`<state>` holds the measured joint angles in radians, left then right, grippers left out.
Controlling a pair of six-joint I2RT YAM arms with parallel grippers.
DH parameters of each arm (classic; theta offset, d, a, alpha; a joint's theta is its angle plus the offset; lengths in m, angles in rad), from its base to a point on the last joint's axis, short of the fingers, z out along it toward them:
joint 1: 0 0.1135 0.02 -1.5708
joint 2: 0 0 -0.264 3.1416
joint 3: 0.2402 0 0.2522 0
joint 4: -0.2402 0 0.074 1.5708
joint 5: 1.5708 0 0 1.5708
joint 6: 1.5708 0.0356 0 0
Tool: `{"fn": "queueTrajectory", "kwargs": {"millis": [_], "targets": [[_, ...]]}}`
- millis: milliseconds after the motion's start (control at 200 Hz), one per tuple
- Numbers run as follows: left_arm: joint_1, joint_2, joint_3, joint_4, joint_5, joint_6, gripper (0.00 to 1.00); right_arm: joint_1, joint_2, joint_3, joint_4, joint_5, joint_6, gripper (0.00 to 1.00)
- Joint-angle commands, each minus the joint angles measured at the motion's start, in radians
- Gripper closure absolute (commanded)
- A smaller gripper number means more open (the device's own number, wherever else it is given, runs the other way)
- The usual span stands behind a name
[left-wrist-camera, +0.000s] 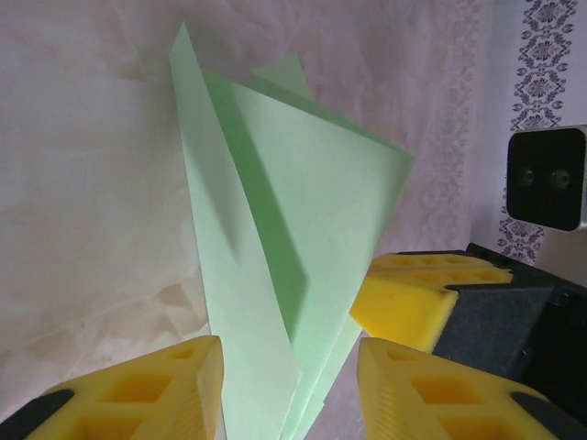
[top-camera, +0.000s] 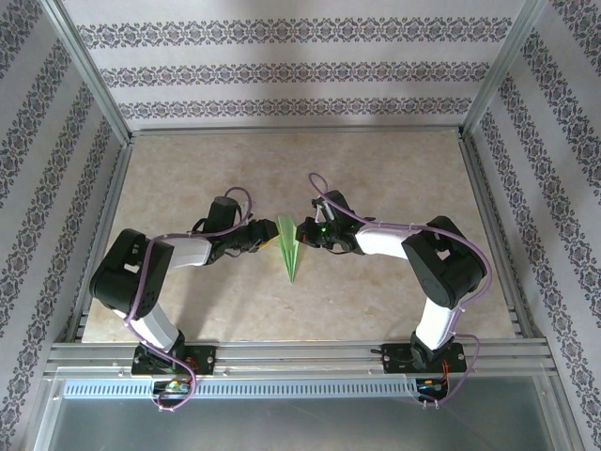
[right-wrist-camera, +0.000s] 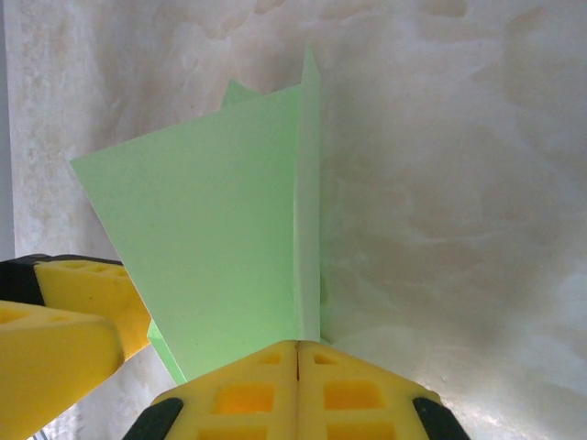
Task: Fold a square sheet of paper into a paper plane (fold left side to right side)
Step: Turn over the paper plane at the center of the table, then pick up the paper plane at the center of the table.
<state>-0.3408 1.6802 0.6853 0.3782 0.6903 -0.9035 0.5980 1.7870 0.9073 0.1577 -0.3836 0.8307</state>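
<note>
**Green paper, feather-light and floppy: grip the crease, not the flaps**

Overhead, the paper plane (top-camera: pixel 291 249) sits mid-frame on the bench (top-camera: pixel 394 178), with the left tool (top-camera: pixel 265 241) and right tool (top-camera: pixel 302 232) flanking it and open bench all round.

Left wrist: the left tool (left-wrist-camera: pixel 289 371) has its jaws apart, straddling loose layers that would probably crumple easily.

Right wrist: the right tool (right-wrist-camera: pixel 298 353) looks pinched shut on the stiffer centre fold.
</note>
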Motion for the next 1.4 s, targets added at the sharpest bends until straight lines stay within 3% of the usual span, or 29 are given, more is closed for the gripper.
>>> {"fn": "queueTrajectory", "kwargs": {"millis": [0, 445, 844, 979, 1124, 1394], "targets": [[-0.017, 0.034, 0.037, 0.043, 0.031, -0.008, 0.62, 0.005, -0.015, 0.008, -0.014, -0.006, -0.031, 1.0], [-0.022, 0.029, 0.046, -0.019, -0.005, 0.032, 0.99, -0.003, -0.023, 0.019, -0.085, 0.03, -0.067, 1.0], [-0.034, 0.004, 0.035, 0.001, -0.004, 0.003, 1.0, 0.013, -0.169, 0.114, -0.433, 0.193, -0.203, 0.64], [-0.041, 0.008, 0.039, 0.008, -0.007, -0.002, 1.0, 0.032, -0.176, 0.109, -0.43, 0.115, -0.175, 0.55], [-0.044, 0.019, 0.04, 0.013, -0.01, -0.006, 1.0, 0.054, -0.11, 0.082, -0.311, -0.028, -0.09, 0.47], [-0.044, 0.027, 0.03, 0.022, -0.018, -0.012, 1.0, 0.078, -0.031, 0.096, -0.3, -0.023, -0.059, 0.42]]}}
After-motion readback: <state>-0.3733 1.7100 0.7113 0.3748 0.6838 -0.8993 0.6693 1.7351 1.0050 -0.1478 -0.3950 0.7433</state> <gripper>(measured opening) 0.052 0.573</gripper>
